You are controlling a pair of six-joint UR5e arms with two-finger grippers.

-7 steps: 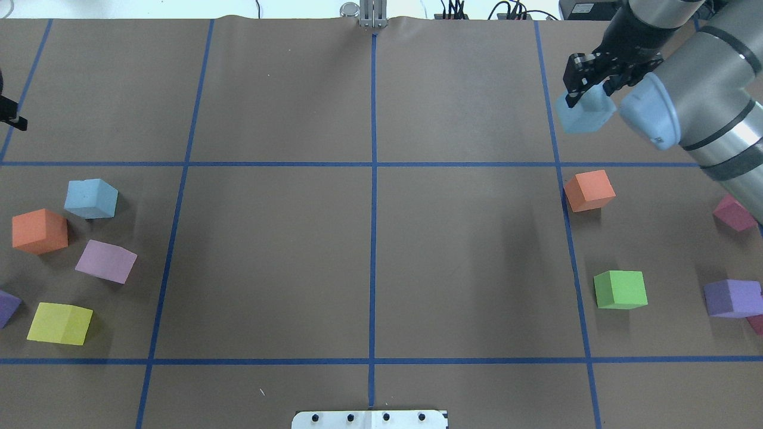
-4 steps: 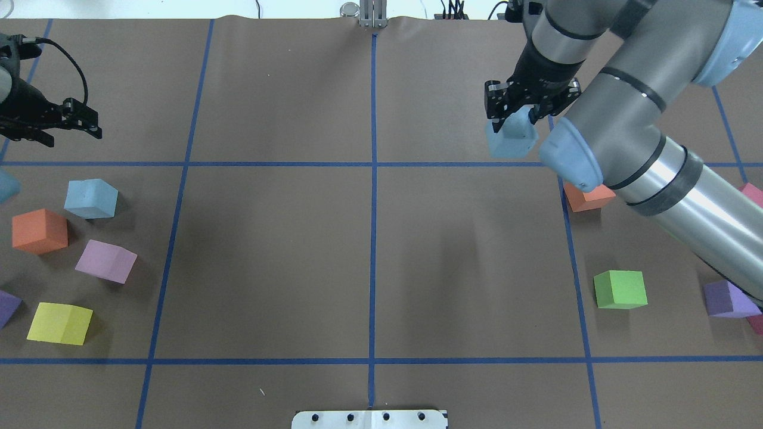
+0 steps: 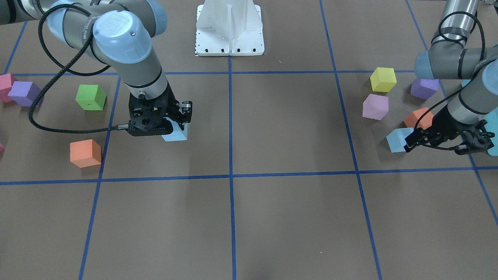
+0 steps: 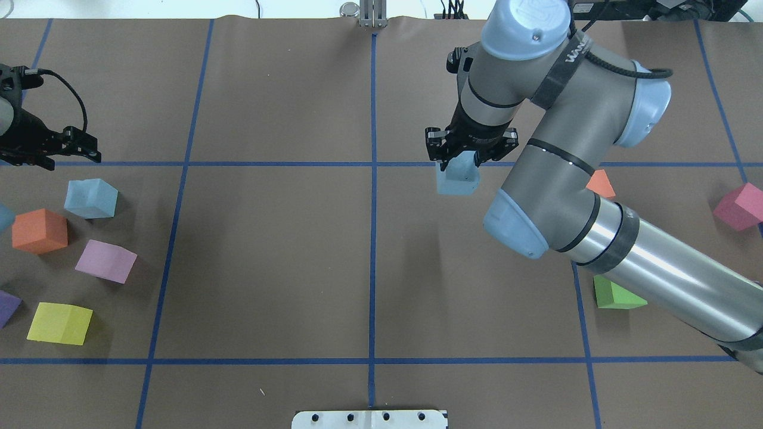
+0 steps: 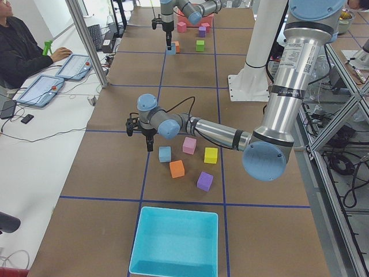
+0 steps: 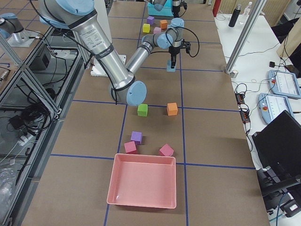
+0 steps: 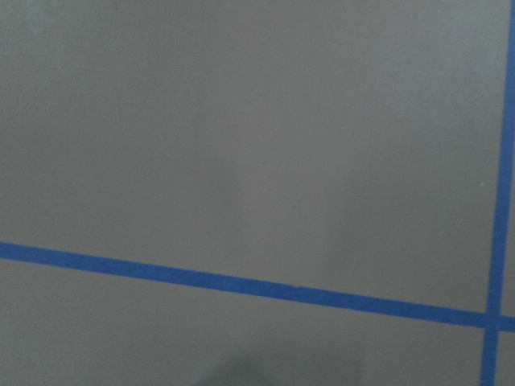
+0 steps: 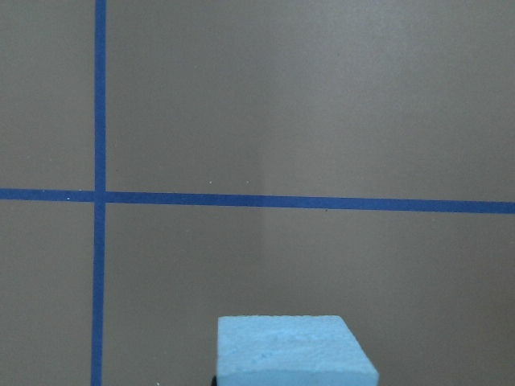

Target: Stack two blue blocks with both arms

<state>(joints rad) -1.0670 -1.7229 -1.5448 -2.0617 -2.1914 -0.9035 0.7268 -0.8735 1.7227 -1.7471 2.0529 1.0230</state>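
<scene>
My right gripper point(image 4: 458, 159) is shut on a pale blue block point(image 4: 456, 177) and holds it well above the table, just right of the centre line. It also shows in the front view point(image 3: 176, 135) and at the bottom of the right wrist view point(image 8: 294, 351). The second blue block point(image 4: 90, 198) rests on the table at the left, also seen from the front point(image 3: 397, 140). My left gripper point(image 4: 33, 150) hovers beside and beyond it, apart from it, with its jaws spread and empty point(image 3: 446, 142). The left wrist view shows only table.
Orange point(image 4: 39, 231), lilac point(image 4: 106, 261), yellow point(image 4: 59, 323) and purple point(image 4: 7, 307) cubes lie around the left blue block. Orange point(image 4: 599, 183), green point(image 4: 614, 296) and pink point(image 4: 741, 207) cubes lie on the right. A turquoise box point(image 5: 173, 242) and a pink tray point(image 6: 143, 181) stand at the table ends.
My right arm has swung the held blue block from the far right to near the centre line. My left gripper has come in from the left edge towards the second blue block.
</scene>
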